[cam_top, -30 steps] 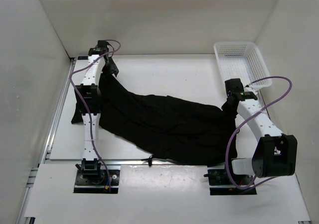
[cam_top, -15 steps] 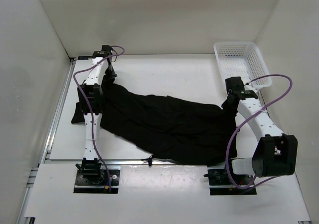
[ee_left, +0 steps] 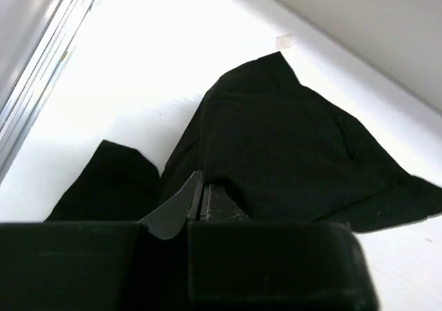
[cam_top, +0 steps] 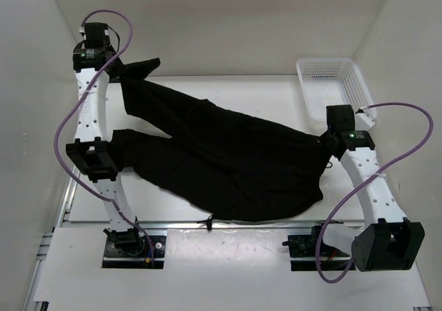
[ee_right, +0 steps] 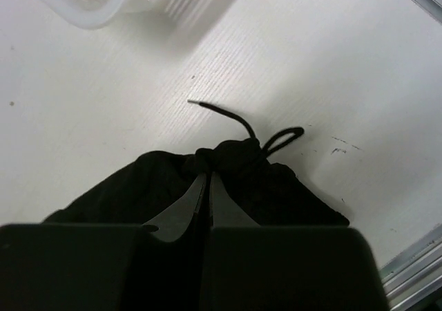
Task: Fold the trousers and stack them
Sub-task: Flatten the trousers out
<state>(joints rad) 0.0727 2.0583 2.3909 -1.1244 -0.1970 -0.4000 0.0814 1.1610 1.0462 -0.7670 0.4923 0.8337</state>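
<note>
Left arm [cam_top: 87, 110], one trousers [cam_top: 228, 160] leg higher

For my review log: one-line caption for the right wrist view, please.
Right gripper shut on the trousers at the waist cord, white basket beyond.

Honestly can't read a single thing here: no lettering, logo or number on the trousers [cam_top: 228, 164], and none on the white basket [cam_top: 306, 86] up at 2 o'clock.

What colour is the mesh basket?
The mesh basket is white; the top external view shows it best.
</note>
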